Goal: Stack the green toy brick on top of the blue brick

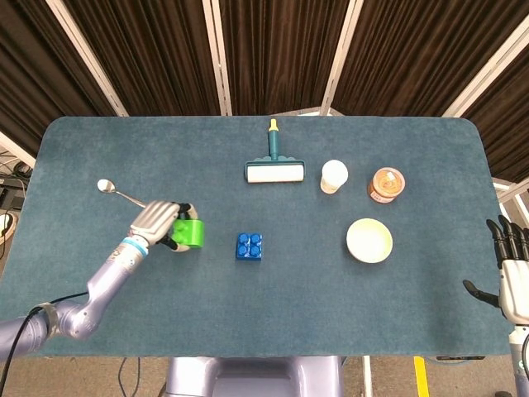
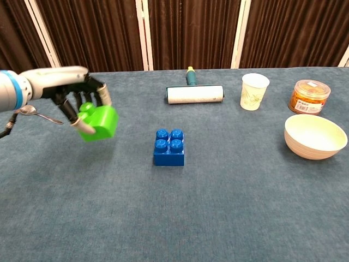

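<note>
My left hand (image 1: 159, 222) (image 2: 76, 101) grips the green toy brick (image 1: 189, 231) (image 2: 99, 123) and holds it above the table, tilted. The blue brick (image 1: 250, 246) (image 2: 169, 147) stands studs-up on the blue-grey table (image 1: 273, 331), a short way to the right of the green brick and apart from it. At the table's right edge my right hand (image 1: 511, 269) hangs with its fingers spread and nothing in it; the chest view does not show it.
A metal spoon (image 1: 118, 193) (image 2: 38, 114) lies just behind the left hand. Along the back stand a lint roller (image 1: 274, 169) (image 2: 194, 93), a paper cup (image 1: 334, 176) (image 2: 254, 91) and an orange-lidded jar (image 1: 386, 184) (image 2: 308, 96). A pale bowl (image 1: 369, 240) (image 2: 315, 136) sits right of the blue brick.
</note>
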Available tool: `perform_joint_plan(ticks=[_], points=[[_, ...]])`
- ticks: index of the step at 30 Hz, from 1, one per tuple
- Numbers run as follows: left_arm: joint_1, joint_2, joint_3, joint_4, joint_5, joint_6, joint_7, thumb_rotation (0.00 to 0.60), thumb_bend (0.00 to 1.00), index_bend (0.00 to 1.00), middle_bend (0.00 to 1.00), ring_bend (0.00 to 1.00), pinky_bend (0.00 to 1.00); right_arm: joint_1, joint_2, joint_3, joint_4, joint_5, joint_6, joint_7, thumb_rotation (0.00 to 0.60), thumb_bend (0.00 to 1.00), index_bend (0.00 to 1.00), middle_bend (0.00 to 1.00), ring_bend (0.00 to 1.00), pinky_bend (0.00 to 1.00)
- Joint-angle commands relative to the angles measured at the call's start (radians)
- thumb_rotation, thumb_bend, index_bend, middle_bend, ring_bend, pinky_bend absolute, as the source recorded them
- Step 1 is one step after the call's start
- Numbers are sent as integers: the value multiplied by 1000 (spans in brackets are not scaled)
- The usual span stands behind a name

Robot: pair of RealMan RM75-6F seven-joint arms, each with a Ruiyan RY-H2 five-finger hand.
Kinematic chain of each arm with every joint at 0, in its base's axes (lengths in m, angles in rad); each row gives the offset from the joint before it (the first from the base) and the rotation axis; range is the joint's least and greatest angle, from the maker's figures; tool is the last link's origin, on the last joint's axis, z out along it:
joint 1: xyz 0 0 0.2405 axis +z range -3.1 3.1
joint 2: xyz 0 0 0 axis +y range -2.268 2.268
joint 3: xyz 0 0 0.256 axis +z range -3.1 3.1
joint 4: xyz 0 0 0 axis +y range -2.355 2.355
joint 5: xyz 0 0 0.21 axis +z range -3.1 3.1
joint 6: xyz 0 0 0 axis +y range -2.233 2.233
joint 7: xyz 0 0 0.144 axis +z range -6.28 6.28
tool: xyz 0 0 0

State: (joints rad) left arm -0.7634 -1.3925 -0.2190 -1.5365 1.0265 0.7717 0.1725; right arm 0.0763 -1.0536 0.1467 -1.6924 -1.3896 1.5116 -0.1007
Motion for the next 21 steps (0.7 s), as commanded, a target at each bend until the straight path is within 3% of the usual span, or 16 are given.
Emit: perform_joint_plan(ticks=[1,7,14,21], points=[[-31,16,-35,-118,-65,61,78,600,125,428,455,391,409,-2,2,1,-2,-2,4,6,600,0,0,0,0,0],[-133,-52,-57,-219,-252,144,288,600,124,429,455,391,410,-5,12,4,-1,-1,7,29,600,0,0,0,0,0],[-261,-173,-71,-190,-480,217,457,600,125,429,455,392,409,-11,21,6,-1,4,12,44,600,0,0,0,0,0],[-322,-240,-66,-126,-559,229,501,600,124,428,455,392,409,-15,24,8,3,13,12,54,600,0,0,0,0,0]])
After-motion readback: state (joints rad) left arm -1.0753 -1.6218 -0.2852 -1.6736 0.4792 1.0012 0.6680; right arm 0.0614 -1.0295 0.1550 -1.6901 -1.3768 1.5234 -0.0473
